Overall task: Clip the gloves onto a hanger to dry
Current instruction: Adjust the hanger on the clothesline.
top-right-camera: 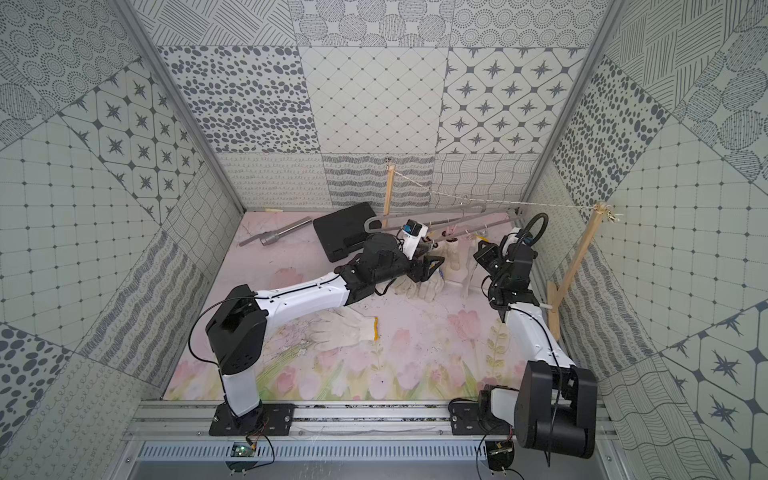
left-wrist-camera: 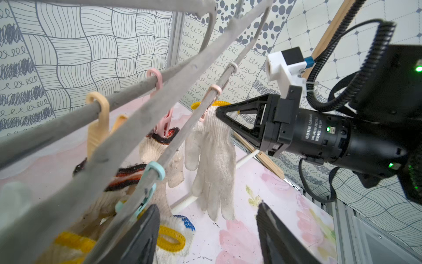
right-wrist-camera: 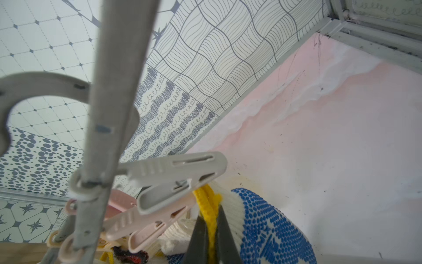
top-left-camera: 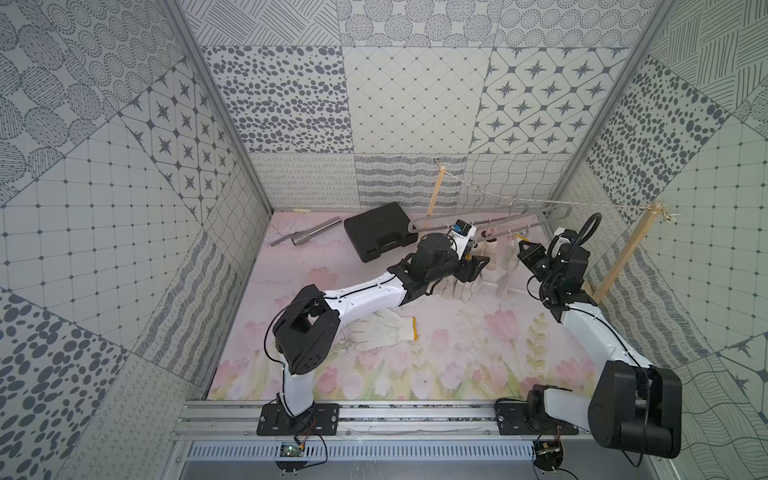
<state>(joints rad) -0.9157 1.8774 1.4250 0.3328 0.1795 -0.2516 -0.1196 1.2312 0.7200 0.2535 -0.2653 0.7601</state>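
Two right fingers (right-wrist-camera: 197, 242) are clamped together on the yellow cuff (right-wrist-camera: 209, 205) of a blue-dotted glove (right-wrist-camera: 269, 228), just under a grey peg (right-wrist-camera: 178, 178) on the hanger (right-wrist-camera: 109, 91), which is hung from a string (top-left-camera: 540, 198). Left fingers (left-wrist-camera: 141, 235) are spread apart below the hanger's bars, near pegged gloves (left-wrist-camera: 159, 148). One glove (top-left-camera: 382, 332) is seen flat on the surface (top-left-camera: 457, 365).

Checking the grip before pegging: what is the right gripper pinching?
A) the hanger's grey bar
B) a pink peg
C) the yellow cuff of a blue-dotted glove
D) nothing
C: in the right wrist view the right gripper is shut on the yellow cuff of the blue-dotted glove.
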